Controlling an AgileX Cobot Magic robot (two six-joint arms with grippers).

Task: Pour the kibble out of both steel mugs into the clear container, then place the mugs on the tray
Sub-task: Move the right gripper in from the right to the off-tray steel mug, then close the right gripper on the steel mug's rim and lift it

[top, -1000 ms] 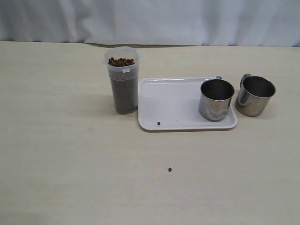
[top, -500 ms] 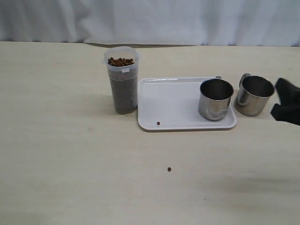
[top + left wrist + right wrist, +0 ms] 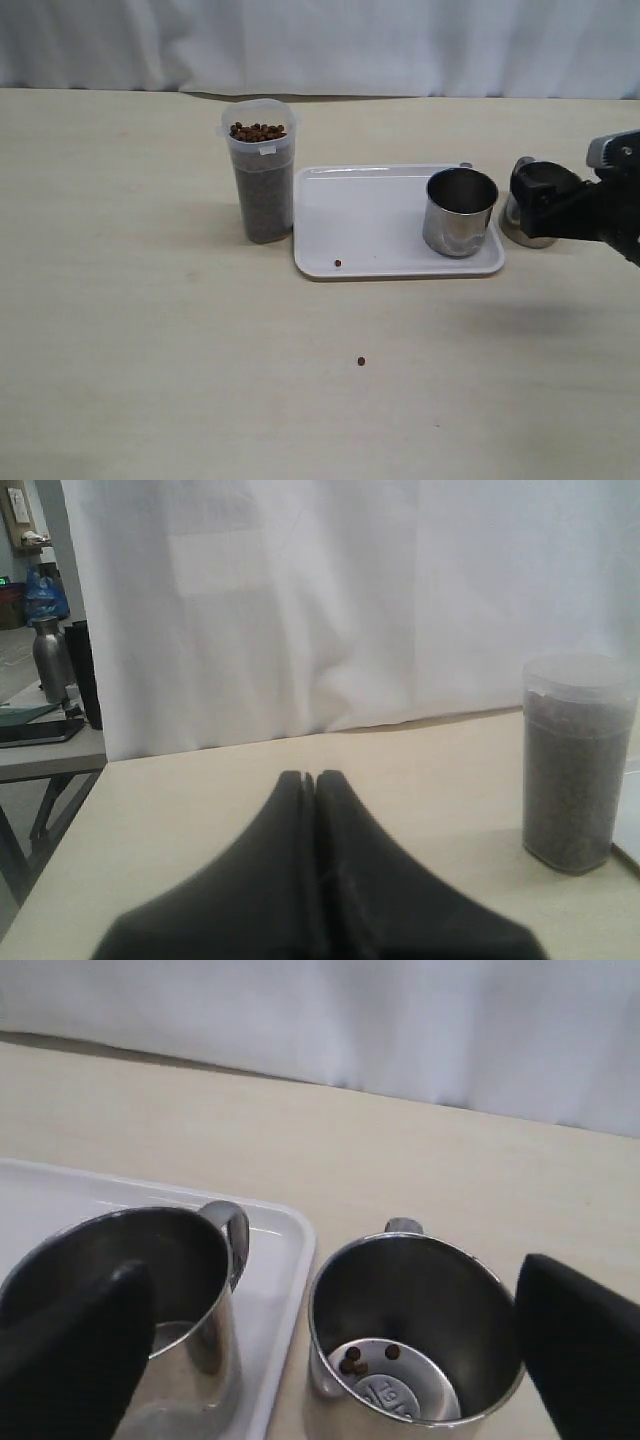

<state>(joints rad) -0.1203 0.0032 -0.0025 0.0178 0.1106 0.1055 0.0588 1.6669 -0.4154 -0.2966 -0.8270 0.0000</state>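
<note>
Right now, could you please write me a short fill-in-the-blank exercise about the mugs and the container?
One steel mug stands on the white ___.
The other mug, on the table, holds a few pieces of ___.
The clear container is nearly ___.
The right gripper is wide ___.
Missing words: tray; kibble; full; open.

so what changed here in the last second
The right claw came in from the right edge and now hangs open over the steel mug beside the tray, not holding it. The clear container, the mug on the tray and two stray pellets stayed put.
</note>
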